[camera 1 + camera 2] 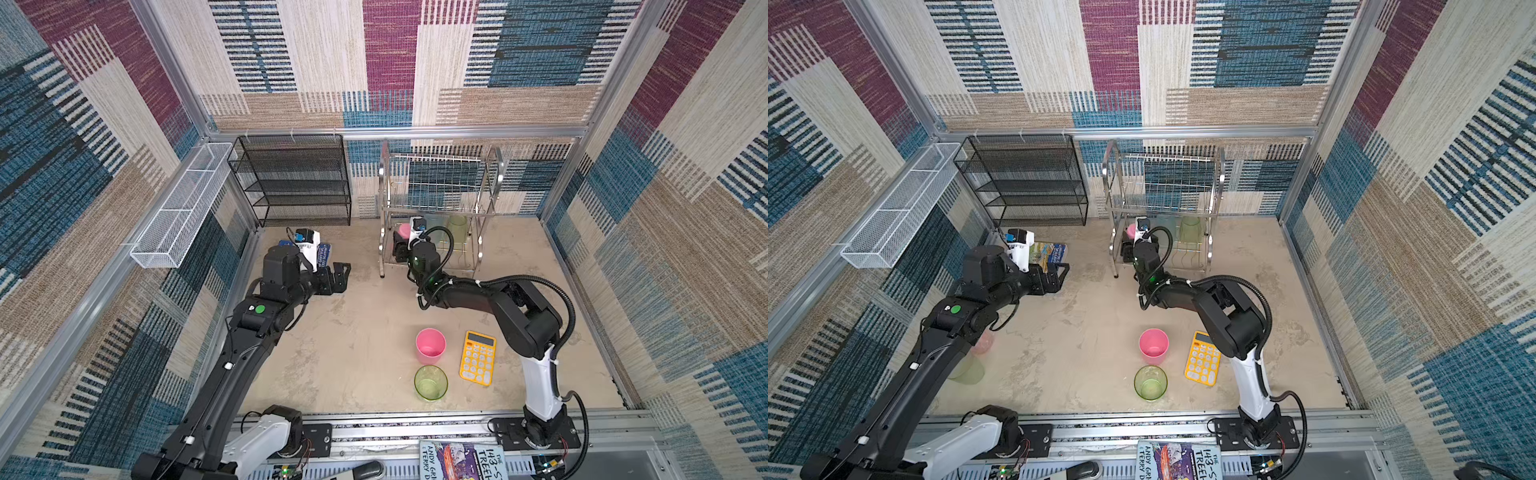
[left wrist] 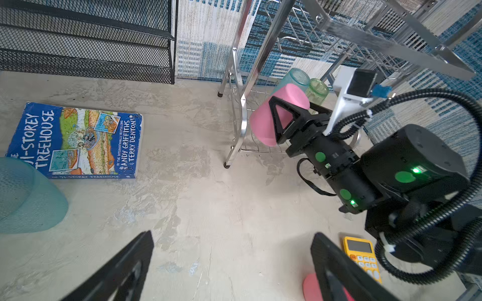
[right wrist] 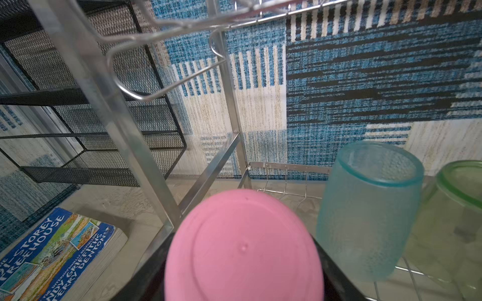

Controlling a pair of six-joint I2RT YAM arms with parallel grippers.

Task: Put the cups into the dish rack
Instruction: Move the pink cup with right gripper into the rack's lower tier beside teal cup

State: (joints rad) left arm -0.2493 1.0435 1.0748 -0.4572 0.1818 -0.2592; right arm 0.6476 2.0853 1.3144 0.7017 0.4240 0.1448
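Entry, loading cups.

My right claw [image 2: 283,122] is clamped on a pink cup [image 2: 260,125], one finger on each side. The cup is tilted, its flat closed base pointing up and back and its wide mouth end lower. In my right wrist view that base fills the lower middle. The cup is at the left end of the dish rack [image 1: 384,178], in the lower tier, under the upper one and just inside the curved side frame. I cannot tell whether it touches the tier wires.

Two cups stand on that lower tier. A teal cup [image 3: 365,213] is just beside the one I hold, and a green cup [image 3: 453,221] is next to it, further right.

My left claw [image 1: 338,278] has its jaws spread wide and holds nothing. It hangs over the bare worktop [image 1: 353,332] left of the rack, near a blue book [image 1: 322,251] lying flat.

Not yet racked:
- A second pink cup [image 1: 431,347] stands mouth up, front middle.
- A clear green cup [image 1: 431,382] stands mouth up, just in front of it.
- A salmon cup [image 1: 982,343] and a pale green cup [image 1: 967,370] sit close together, partly hidden under my left arm in a top view.
- A second teal cup [image 2: 26,195] shows at the edge of my left wrist view, near the book. Its orientation is unclear.

A yellow calculator [image 1: 478,357] lies just right of the two front cups. A black mesh shelf [image 1: 291,178] stands at the back wall, left of the rack.
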